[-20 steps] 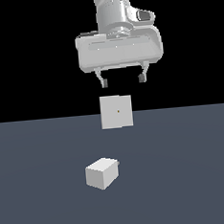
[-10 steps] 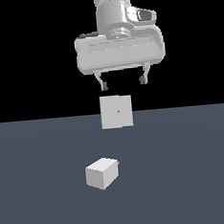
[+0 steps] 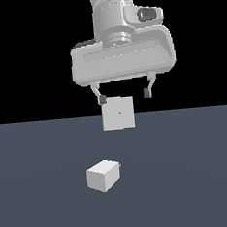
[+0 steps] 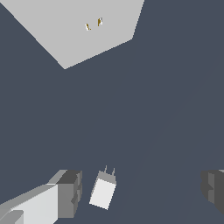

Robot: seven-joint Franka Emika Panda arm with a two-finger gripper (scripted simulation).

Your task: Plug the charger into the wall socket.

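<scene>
- The gripper (image 3: 125, 95) hangs high above the floor (image 3: 189, 177), fingers spread apart and grasping nothing.
- The charger (image 3: 103, 175) lies on the floor, near the camera, prongs toward the exterior view's right.
- The wall socket (image 3: 118, 113) stands upright farther back.

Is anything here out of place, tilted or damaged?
Nothing looks damaged. The charger lies unplugged on the floor, turned at an angle, prongs pointing toward the exterior view's right. The wall socket stands upright, apart from it. The open gripper hangs above, holding nothing.
</scene>
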